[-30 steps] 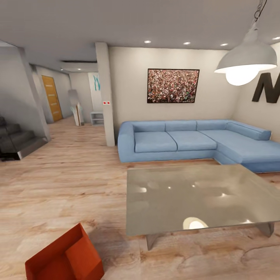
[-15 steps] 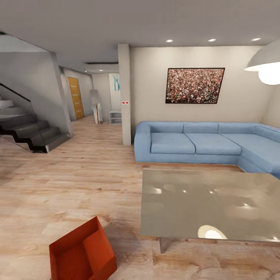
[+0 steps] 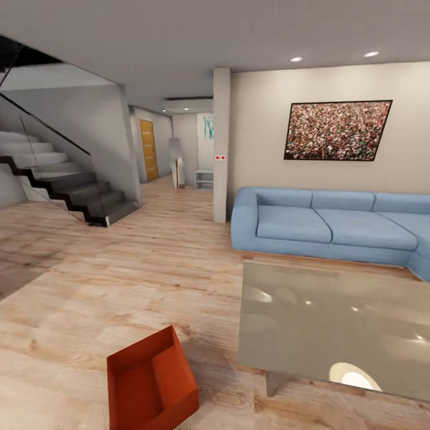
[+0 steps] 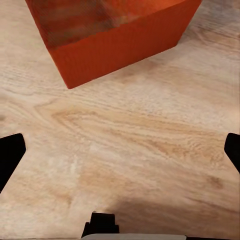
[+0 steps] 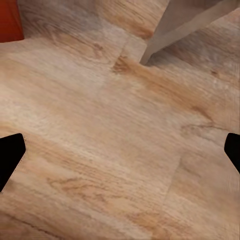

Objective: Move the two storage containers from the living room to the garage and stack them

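Living room. One orange bin (image 3: 150,388) sits on the wood floor (image 3: 119,286), just beside the grey table (image 3: 334,322) corner. Left gripper (image 4: 120,150) hangs over bare floor near the bin, fingers spread; right gripper (image 5: 120,150) likewise spread, empty. Advice: square up, close in, then grip opposite walls.

- The storage container (image 3: 149,388) is cut off at the head view's near edge.
- The blue sofa (image 3: 334,227) and grey low table (image 3: 334,328) run off the right edge.
- The far hallway door (image 3: 147,149) is small but plain to see.
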